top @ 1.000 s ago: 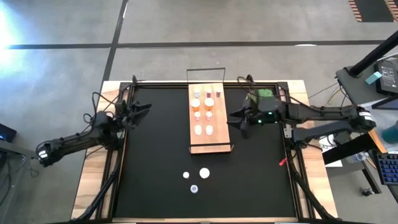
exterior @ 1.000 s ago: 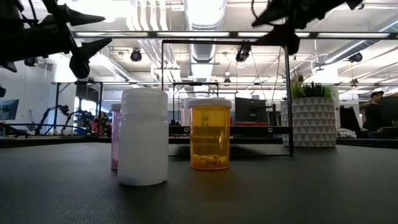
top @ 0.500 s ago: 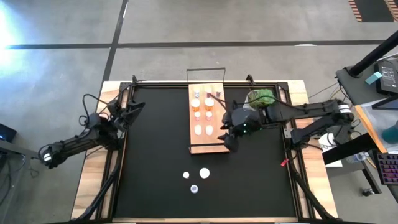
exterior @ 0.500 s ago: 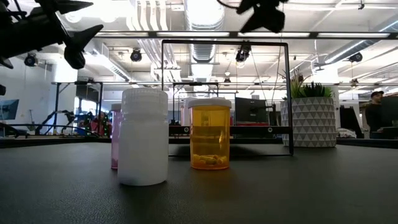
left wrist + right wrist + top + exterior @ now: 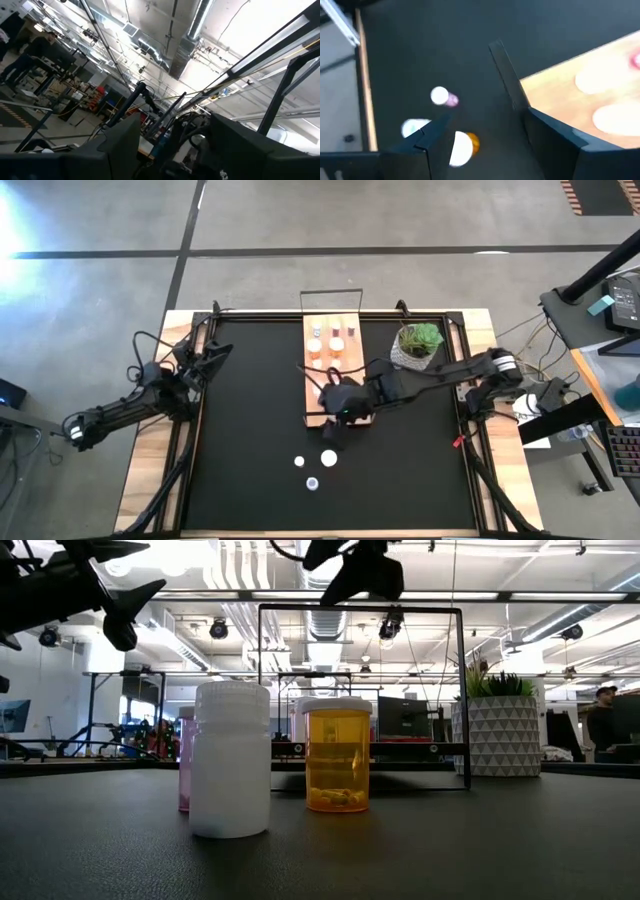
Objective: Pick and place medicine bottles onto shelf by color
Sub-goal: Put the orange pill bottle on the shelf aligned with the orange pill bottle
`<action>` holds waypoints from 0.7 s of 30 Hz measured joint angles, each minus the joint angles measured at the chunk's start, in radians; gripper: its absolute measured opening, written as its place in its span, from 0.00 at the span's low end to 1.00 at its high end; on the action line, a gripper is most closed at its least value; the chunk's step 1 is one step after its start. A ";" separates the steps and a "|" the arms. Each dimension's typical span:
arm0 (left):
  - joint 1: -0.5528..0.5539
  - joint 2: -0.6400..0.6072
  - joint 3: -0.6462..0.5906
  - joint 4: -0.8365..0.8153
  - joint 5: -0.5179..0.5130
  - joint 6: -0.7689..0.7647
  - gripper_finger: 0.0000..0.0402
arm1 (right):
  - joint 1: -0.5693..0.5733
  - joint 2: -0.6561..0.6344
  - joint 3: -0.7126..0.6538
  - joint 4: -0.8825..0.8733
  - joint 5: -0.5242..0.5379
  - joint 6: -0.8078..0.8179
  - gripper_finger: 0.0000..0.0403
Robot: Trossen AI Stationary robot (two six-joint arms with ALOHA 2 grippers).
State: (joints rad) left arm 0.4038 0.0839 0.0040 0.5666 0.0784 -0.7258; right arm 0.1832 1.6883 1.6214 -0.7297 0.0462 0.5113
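Note:
Three loose medicine bottles stand upright on the black mat near the front: a white one (image 5: 230, 760), an orange one (image 5: 337, 755) and a pink one (image 5: 184, 760) half hidden behind the white. From above they show as white caps. The light-wood shelf (image 5: 352, 405) lies mid-table with several bottles on its far half. My right gripper (image 5: 333, 432) hangs open above the shelf's near end, tipped down toward the orange bottle (image 5: 463, 148), well above it. My left gripper (image 5: 218, 350) waits open at the far left, raised.
A green plant in a white pot (image 5: 418, 345) stands right of the shelf, under the right arm's reach. The shelf's dark wire frame (image 5: 462, 690) rises at its ends. Bare black mat (image 5: 240, 440) lies to the left of the loose bottles.
My right gripper has swung from beside the plant across the shelf toward the table's near edge and left. It now hangs over the shelf's near end and has tipped further downward toward the loose bottles. Its fingers stay open. The bottles have not moved.

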 joint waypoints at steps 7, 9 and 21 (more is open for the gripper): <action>0.000 0.012 0.000 -0.002 0.000 0.000 0.56 | 0.028 0.088 0.138 -0.171 0.079 0.024 0.56; 0.000 0.015 0.000 0.000 0.000 0.000 0.56 | 0.034 0.099 0.177 -0.230 0.104 0.036 0.56; 0.000 0.025 0.000 -0.001 0.000 0.000 0.56 | 0.043 0.098 0.424 -0.564 0.269 0.166 0.56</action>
State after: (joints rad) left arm 0.4037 0.1089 0.0040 0.5659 0.0788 -0.7258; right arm 0.2264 1.7859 2.0459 -1.2934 0.3152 0.6774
